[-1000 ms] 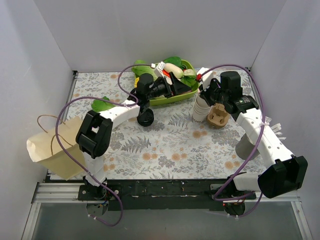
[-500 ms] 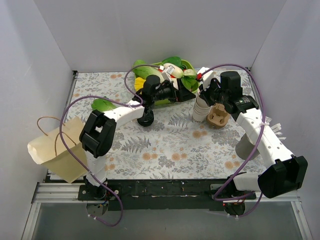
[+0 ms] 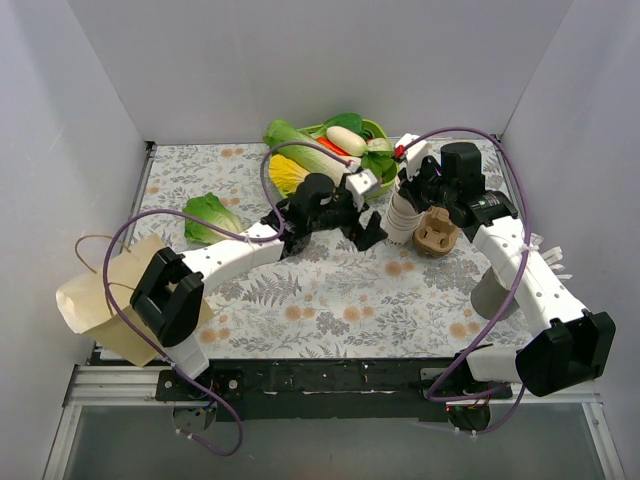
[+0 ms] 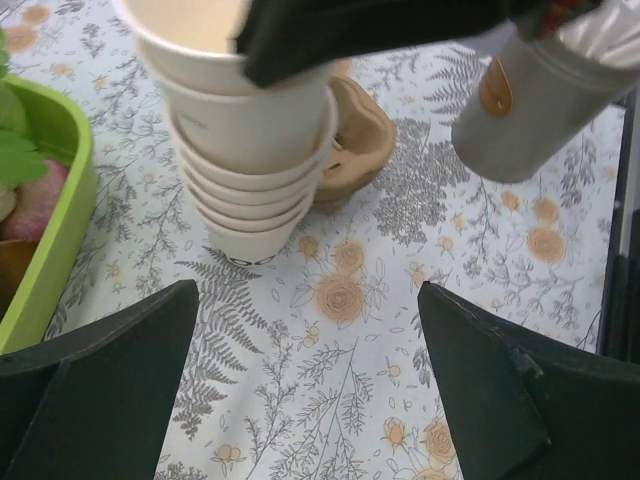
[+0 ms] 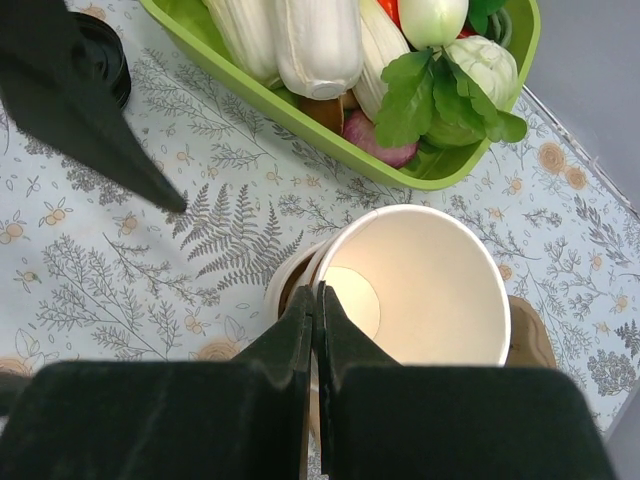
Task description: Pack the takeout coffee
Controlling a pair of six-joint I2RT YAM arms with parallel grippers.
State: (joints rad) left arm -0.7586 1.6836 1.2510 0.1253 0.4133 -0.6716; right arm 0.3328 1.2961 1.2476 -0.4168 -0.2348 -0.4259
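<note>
White walls box in a floral table (image 3: pixel 330 300). A stack of black lids stands on it near the tray (image 5: pixel 445 168). It shows, partly hidden, in the right wrist view. Left claw (image 4: pixel 308 290), spread and empty, faces the cup stack (image 4: pixel 245 170), so the lids likely lie back beside its arm, the nearer one. Right claw (image 5: pixel 315 300) is pressed together at the stack's rim.

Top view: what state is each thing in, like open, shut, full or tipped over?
Cup stack, upright, lidless, top cup empty.
Left hand, open, empty.
Right hand, shut at the stack's rim.
Tray, full of vegetables.
Bag, standing upright.
Lids, loose on the table.
</note>
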